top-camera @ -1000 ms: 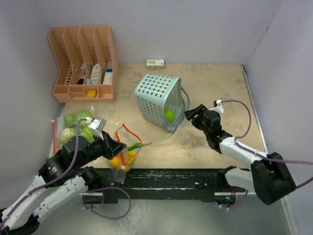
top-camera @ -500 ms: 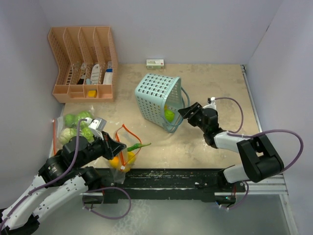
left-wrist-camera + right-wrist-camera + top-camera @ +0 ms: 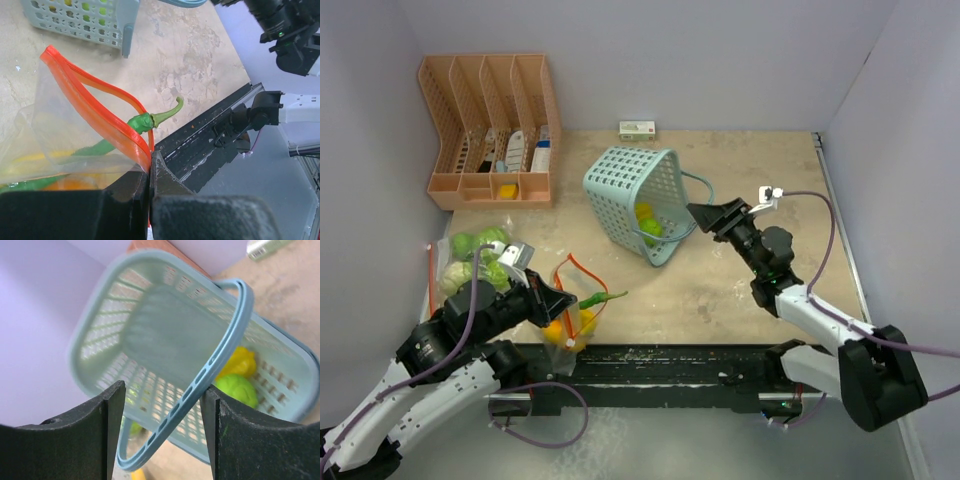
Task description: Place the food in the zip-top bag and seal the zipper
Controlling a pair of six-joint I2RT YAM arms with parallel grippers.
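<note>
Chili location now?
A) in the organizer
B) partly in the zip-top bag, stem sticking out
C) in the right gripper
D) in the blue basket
B: the left wrist view shows the chili crossing the orange zipper, body inside the zip-top bag, stem outside.

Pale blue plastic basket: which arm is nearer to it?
Right. The right end effector straddles the handle of the pale blue plastic basket; the left end effector is apart from it, pinching the orange rim of the clear zip-top bag.

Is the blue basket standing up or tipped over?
Tipped over. The basket lies on its side, mouth toward the right end effector, fruit inside.
</note>
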